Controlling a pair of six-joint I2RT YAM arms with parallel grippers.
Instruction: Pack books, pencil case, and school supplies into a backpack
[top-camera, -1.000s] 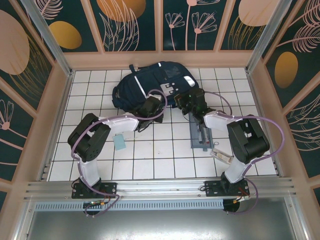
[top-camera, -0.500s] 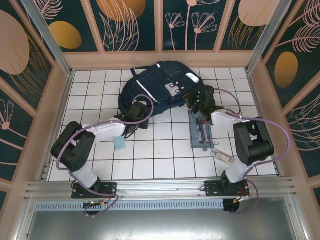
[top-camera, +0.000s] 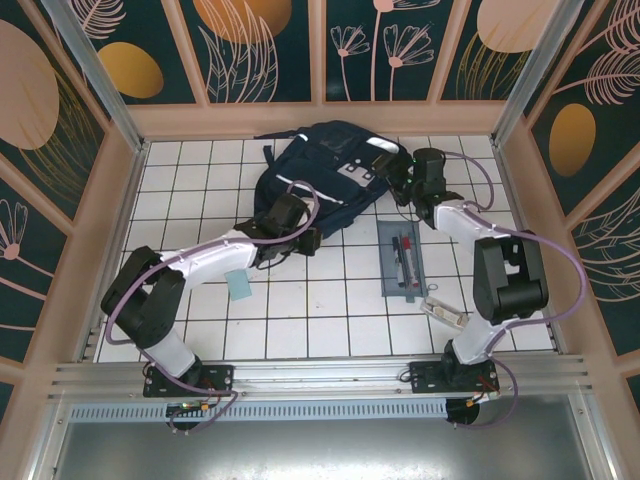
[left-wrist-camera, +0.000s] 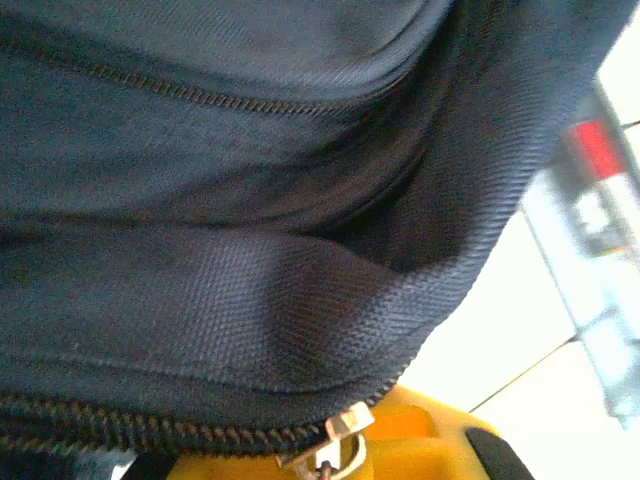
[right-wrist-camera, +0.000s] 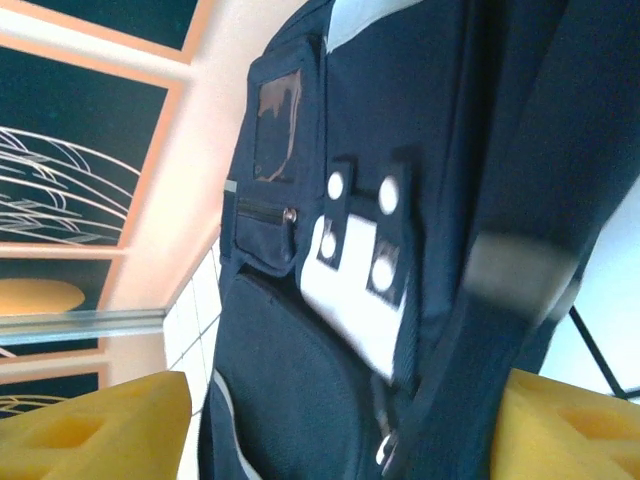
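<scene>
The navy backpack (top-camera: 325, 170) lies at the back middle of the tiled floor, its grey snap patch (right-wrist-camera: 360, 270) facing up. My left gripper (top-camera: 303, 238) is at its near edge, shut on the backpack's zipper edge (left-wrist-camera: 200, 430); the zipper pull (left-wrist-camera: 340, 440) rests against a yellow pad (left-wrist-camera: 420, 445). My right gripper (top-camera: 393, 183) stands open at the backpack's right side, its pads (right-wrist-camera: 95, 430) wide apart with the pack's fabric (right-wrist-camera: 300, 380) between them. The grey-blue pencil case (top-camera: 403, 260) holding red and black pens lies to the right, also blurred (left-wrist-camera: 600, 300). Books are out of view.
A small light-blue flat piece (top-camera: 240, 286) lies under the left forearm. A whitish-beige oblong piece (top-camera: 445, 314) lies near the right arm's base. Peach walls (top-camera: 320, 118) close in the floor at the back and sides.
The backpack has slid right and back, turning as it went. My right gripper followed to the back right and opened. My left arm stretched toward the pack, still shut.
</scene>
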